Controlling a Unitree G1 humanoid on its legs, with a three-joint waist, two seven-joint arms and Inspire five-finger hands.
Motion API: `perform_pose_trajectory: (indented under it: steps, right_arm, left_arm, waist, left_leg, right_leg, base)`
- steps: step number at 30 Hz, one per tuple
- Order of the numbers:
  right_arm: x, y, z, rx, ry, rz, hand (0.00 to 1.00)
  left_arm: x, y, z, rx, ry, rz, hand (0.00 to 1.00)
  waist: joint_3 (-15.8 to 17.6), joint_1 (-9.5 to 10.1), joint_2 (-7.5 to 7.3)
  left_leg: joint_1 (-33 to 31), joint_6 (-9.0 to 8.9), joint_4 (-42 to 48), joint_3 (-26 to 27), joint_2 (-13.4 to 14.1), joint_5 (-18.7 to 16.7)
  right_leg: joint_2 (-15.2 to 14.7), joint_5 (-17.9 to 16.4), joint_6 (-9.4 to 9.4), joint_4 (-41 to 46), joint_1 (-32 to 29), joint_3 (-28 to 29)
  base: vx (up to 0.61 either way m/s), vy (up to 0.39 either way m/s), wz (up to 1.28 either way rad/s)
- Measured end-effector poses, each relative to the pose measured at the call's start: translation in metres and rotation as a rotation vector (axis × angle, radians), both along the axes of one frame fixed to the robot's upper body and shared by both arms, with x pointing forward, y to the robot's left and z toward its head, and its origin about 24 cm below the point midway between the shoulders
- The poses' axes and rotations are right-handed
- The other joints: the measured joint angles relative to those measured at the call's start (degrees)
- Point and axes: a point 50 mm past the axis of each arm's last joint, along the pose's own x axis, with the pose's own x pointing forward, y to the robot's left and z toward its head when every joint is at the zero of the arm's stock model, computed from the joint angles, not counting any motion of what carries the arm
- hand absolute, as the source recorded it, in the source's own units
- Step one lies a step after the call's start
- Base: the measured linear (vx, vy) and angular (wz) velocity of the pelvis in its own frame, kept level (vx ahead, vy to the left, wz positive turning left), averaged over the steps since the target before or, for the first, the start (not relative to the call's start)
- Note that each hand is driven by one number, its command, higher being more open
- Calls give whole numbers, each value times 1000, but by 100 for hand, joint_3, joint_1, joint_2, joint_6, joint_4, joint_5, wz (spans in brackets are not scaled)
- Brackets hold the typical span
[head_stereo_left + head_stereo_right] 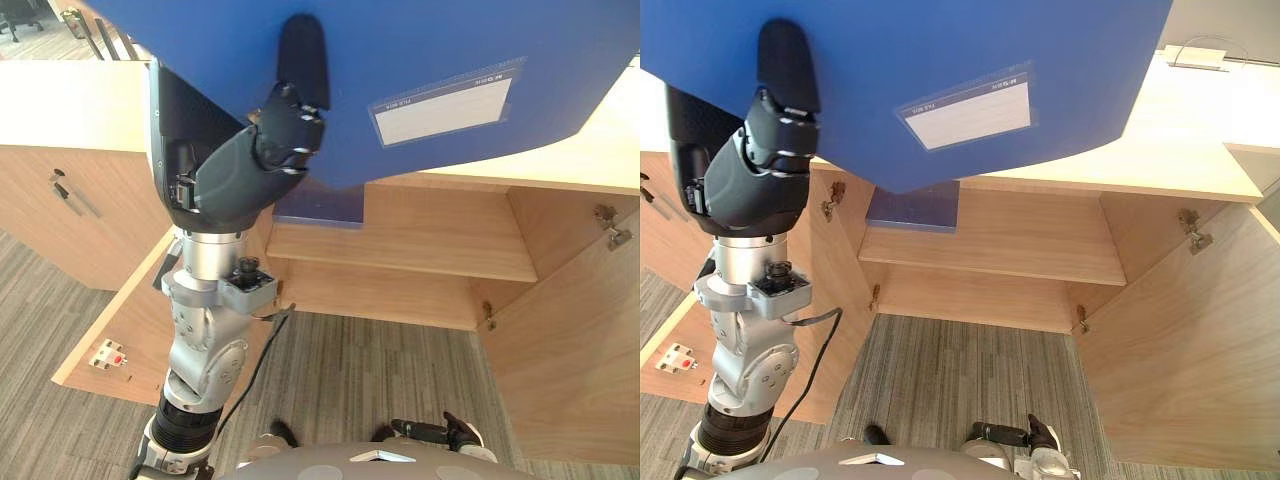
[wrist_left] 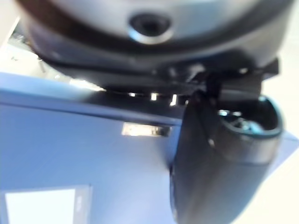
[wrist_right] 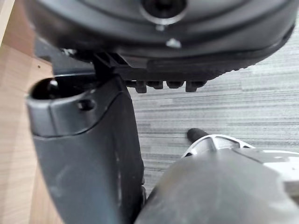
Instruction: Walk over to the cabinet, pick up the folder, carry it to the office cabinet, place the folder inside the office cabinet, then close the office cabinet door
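1. The robot's left hand [image 1: 250,160] holds a large blue folder [image 1: 450,40] raised high in front of its head, above the open office cabinet [image 1: 400,290].
2. The hand's thumb [image 1: 303,55] is pressed flat against the near face of the folder. The fingers are behind the cover and out of sight, so the folder is pinched between thumb and fingers.
3. A clear pocket with a white label [image 1: 445,108] sits on the near face of the folder, just beside the thumb on the robot's right.
4. The folder is not inside the cabinet. It hangs in the air, clear of the pale wooden surface [image 1: 60,100] on top of the cabinet.
5. Both cabinet doors stand wide open, the left door [image 1: 110,330] swung out to the robot's left and the right door [image 1: 570,350] to its right.
6. One wooden shelf [image 1: 420,240] runs across the inside of the cabinet. A second blue item [image 1: 320,207] lies at the shelf's left end, partly hidden behind the raised folder.
7. The right hand [image 1: 1008,434] hangs low near the robot's body over the grey striped carpet [image 1: 380,360]. Its fingers look loosely extended and it holds nothing.
8. A small white object [image 1: 1195,55] rests on the surface at the far right.
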Motion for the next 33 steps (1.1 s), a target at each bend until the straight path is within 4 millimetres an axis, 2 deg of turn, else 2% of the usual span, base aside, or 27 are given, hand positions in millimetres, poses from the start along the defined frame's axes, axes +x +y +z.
perform_pose_trajectory:
  steps: [2, 4, 5, 7, 8, 10, 14, 18, 22, 24, 28, 33]
  right_arm:
    - [18, 8, 5, 24, -48, 31, 100]
    - [58, 27, 19, 52, -168, 98, 100]
    - [66, 31, 23, 61, -209, 101, 100]
    - [98, 55, 52, 151, -435, 86, 100]
    - [99, 56, 55, 160, -452, 80, 100]
    - [108, 60, 74, 216, -581, -1, 100]
    - [101, 46, 93, 275, -718, -218, 100]
    - [78, 24, 86, 319, -731, -491, 100]
    - [56, 10, 82, 356, -730, -657, 100]
    - [54, 8, 86, 368, -753, -683, 100]
    - [55, -7, 101, 400, -857, -768, 100]
    - [64, -24, 126, 475, -1046, -813, 100]
  left_arm:
    - [4, 1, -13, -35, 71, -73, 0]
    - [9, 2, -28, -62, 165, -109, 0]
    - [10, 3, -33, -73, 195, -115, 0]
    - [9, 11, -58, -86, 326, -76, 0]
    - [9, 12, -61, -85, 340, -69, 0]
    - [11, 23, -80, -108, 433, -9, 0]
    - [9, 38, -97, -136, 516, 65, 0]
    - [4, 47, -106, -137, 561, 102, 0]
    - [5, 58, -112, -143, 584, 155, 0]
    - [3, 66, -117, -150, 606, 192, 0]
    - [2, 77, -127, -142, 656, 248, 0]
    - [1, 84, -128, -151, 658, 281, 0]
  waist:
    - [11, 9, -16]
    - [25, 22, -36]
    - [26, 15, -34]
    - [33, 25, -6]
    - [33, 26, -6]
    - [36, 35, -13]
    - [58, 25, -50]
    - [62, 0, -70]
    - [65, -101, -64]
    - [59, -155, -52]
    - [62, -140, -46]
    - [62, -139, -43]
  left_leg:
    - [-11, 8, -34, 4, -15, 3]
    - [-44, -15, -40, 78, -4, 26]
    - [-54, -24, -37, 87, -1, 32]
    - [-81, -30, -22, 86, 1, 38]
    - [-80, -34, -17, 86, 2, 41]
    - [-71, -30, -2, 83, -1, 31]
    - [-15, -37, 0, 102, -8, -16]
    - [17, -42, 87, 214, 8, -150]
    - [23, -77, 145, 278, 29, -182]
    - [30, -86, 191, 329, 54, -217]
    - [12, -92, 275, 405, 108, -268]
    - [12, -113, 342, 467, 119, -292]
  right_leg:
    - [-8, 4, 6, -7, -22, 0]
    - [9, 27, -18, -12, -114, 84]
    - [15, 32, -22, -19, -130, 94]
    - [23, 40, -26, -20, -150, 90]
    - [23, 40, -26, -21, -148, 91]
    - [20, 40, -26, -27, -120, 90]
    - [10, 36, -25, -30, -76, 132]
    - [-11, 31, -26, -30, -89, 270]
    - [-5, 34, -24, -41, -109, 347]
    - [4, 34, -25, -43, -115, 405]
    - [31, 30, -32, -45, -187, 484]
    - [34, 34, -31, -46, -200, 560]
  base:
    - [32, 60, -3]
    - [14, 46, -14]
    - [30, 45, -12]
    - [58, 40, 0]
    - [71, 44, 2]
    - [71, 54, 3]
    - [49, 75, -3]
    - [13, 73, -15]
    - [11, 65, -10]
    - [26, 56, -16]
    - [8, 43, -10]
    - [37, 53, -8]
